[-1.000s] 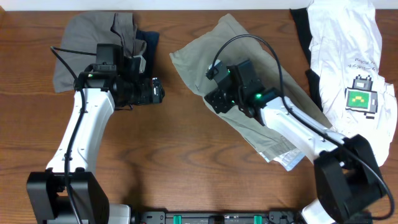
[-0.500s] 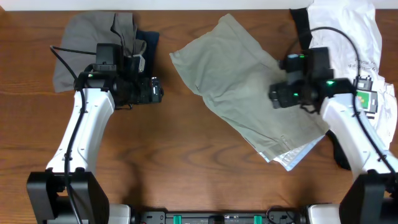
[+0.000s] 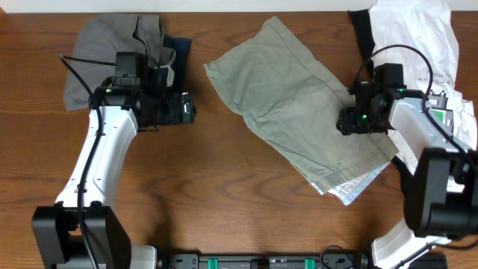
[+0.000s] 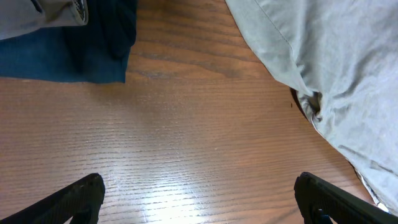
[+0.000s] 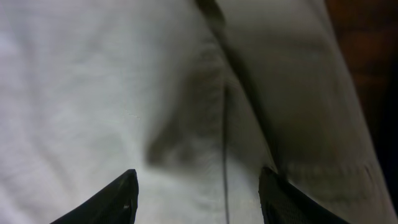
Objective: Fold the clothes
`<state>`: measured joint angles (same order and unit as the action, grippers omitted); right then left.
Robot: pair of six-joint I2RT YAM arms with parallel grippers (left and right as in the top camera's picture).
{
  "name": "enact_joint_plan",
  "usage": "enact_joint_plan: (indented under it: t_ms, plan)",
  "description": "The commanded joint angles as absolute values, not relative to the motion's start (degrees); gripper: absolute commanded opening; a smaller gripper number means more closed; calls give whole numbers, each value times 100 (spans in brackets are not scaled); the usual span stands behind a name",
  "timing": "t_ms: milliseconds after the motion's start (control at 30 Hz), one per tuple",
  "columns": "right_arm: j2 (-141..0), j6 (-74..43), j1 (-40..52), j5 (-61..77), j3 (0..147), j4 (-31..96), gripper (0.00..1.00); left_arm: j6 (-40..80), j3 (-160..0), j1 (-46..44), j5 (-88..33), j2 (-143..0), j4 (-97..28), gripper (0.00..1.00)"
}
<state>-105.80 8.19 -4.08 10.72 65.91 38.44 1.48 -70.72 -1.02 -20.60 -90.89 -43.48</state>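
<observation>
Large khaki-olive shorts (image 3: 299, 112) lie spread diagonally across the table's middle. My right gripper (image 3: 349, 122) is open just above the shorts' right edge; its wrist view shows the fabric and a seam (image 5: 224, 124) between the open fingers (image 5: 198, 196). My left gripper (image 3: 188, 110) is open and empty over bare wood, left of the shorts; its wrist view shows the shorts' edge (image 4: 323, 56) at right and open fingers (image 4: 199, 199). A grey garment (image 3: 104, 45) with a navy piece (image 3: 175, 52) lies at the back left. The navy piece also shows in the left wrist view (image 4: 68, 50).
A white tee with a green print (image 3: 426, 67) lies at the back right over a black piece (image 3: 362, 33). A white pocket lining (image 3: 351, 187) pokes out under the shorts' lower end. The wooden table (image 3: 224, 202) shows in front.
My right arm has swung from the shorts' middle to their right edge, then dropped lower over it. The shorts lie uncovered. The left arm has not moved.
</observation>
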Motion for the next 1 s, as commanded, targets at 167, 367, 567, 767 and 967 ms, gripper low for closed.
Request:
enact_joint_plan:
  t_ms: [167, 367, 567, 767, 967]
  plan:
    - [-10790, 886, -504, 1135, 6589, 3542, 64, 161, -7170, -95, -2025, -9109, -4364, 98]
    - [-10792, 996, -624, 1076, 6589, 3293, 69, 161, -7170, -95, -2025, -9109, -4364, 98]
    - [-10796, 1092, -751, 1100, 6587, 3225, 70, 158, -7170, -95, -2025, -9109, -4362, 98]
    - [-10877, 1146, -744, 1426, 6587, 3330, 44, 161, -7170, -95, -2025, -9109, -4362, 98]
    - [-10877, 1278, -744, 1874, 6589, 3400, 15, 161, -7170, -95, -2025, -9109, -4362, 98]
